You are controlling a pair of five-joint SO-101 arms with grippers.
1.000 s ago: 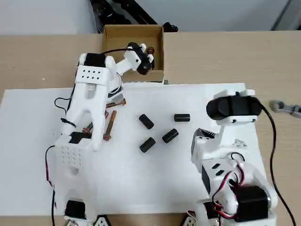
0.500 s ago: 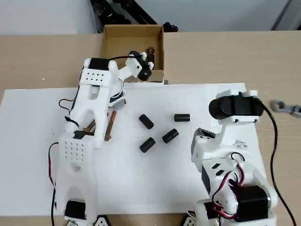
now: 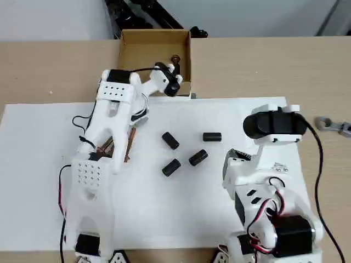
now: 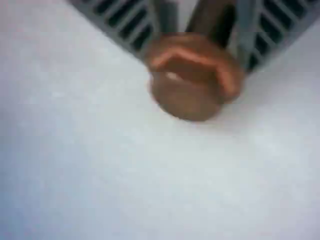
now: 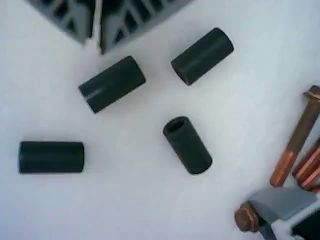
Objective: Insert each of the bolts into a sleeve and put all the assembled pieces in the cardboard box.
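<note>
We see the left gripper (image 3: pixel 171 78) over the white sheet in front of the cardboard box (image 3: pixel 140 41), which sits at the table's (image 3: pixel 247 60) far edge. Its fingers (image 4: pixel 120 25) are pinching a copper bolt (image 4: pixel 192 80), and from above the bolt head is hidden by the arm. The right gripper (image 5: pixel 96 40) hangs over the white sheet (image 3: pixel 164 208) mid-table with its fingers pressed together, just beside four loose black sleeves (image 5: pixel 112 84); spare bolts (image 3: pixel 130 143) lie under the left arm toward the table's left edge.
</note>
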